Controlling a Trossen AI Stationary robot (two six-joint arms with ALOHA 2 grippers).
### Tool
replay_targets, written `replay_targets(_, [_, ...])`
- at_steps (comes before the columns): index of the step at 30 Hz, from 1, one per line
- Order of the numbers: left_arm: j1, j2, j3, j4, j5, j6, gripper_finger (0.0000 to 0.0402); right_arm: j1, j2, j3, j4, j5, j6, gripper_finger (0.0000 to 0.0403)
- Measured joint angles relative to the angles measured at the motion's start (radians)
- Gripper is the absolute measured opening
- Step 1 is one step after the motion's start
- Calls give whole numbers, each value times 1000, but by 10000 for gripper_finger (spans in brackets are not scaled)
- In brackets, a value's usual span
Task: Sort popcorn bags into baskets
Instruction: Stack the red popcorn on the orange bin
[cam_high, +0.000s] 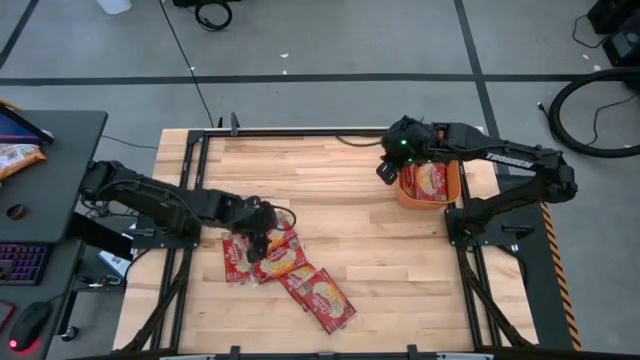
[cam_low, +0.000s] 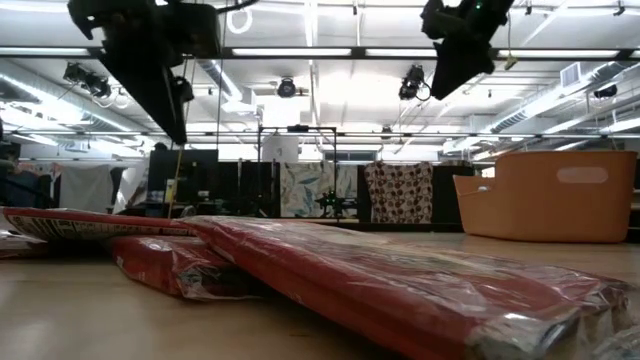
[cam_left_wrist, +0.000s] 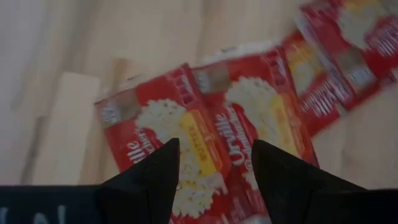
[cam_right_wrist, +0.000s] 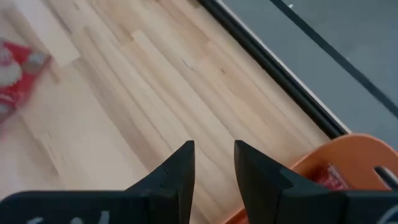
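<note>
High view puts my left gripper (cam_high: 262, 232), fingers spread, over the popcorn bags (cam_high: 290, 270) on the tabletop (cam_high: 350, 220); next I must lower and pinch one. Right gripper (cam_high: 386, 170), fingers parted and empty, moves beside the basket (cam_high: 455, 185).

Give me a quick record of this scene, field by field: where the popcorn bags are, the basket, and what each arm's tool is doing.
loose popcorn bags: overlapping pile on the wooden table, left of centre
basket: orange, on the table's right side, already holding popcorn bags
left tool: open, above the pile, holding nothing
right tool: empty, fingers slightly apart, beside the basket's left rim
</note>
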Motion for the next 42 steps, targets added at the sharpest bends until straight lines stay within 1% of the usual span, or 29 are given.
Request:
replay_targets(5, [-92, 62, 0, 50, -190, -154, 204, 21, 19, 0, -2, 9, -39, 117])
replay_targets(8, [-142, 106, 0, 63, -256, -237, 204, 54, -2, 0, -11, 12, -33, 116])
replay_targets(10, [-170, 142, 1, 83, -271, -258, 204, 76, -24, 0, -24, 32, -56, 116])
replay_targets(14, [-219, 220, 1, 78, -305, -255, 204, 119, -72, 0, -30, 62, -59, 116])
replay_targets(17, [-244, 280, 1, 75, -327, -179, 204, 143, -103, 0, -28, 67, -49, 116])
replay_targets(19, [-252, 315, 1, 73, -330, -152, 204, 157, -119, 0, -24, 75, -34, 116])
replay_targets(24, [-254, 387, 1, 64, -333, -157, 204, 177, -146, 0, -24, 84, -21, 116])
replay_targets(29, [-251, 414, 6, 54, -323, -176, 200, 188, -151, 0, -23, 87, -6, 116])
replay_targets(31, [-250, 414, 5, 49, -322, -218, 189, 196, -151, 0, -16, 86, -10, 116])
replay_targets(34, [-251, 411, 3, 25, -319, -240, 159, 212, -151, 0, 17, 79, -34, 116])
replay_targets(42, [-250, 403, 15, -40, -284, -285, 38, 237, -151, 0, 114, 79, -77, 116])
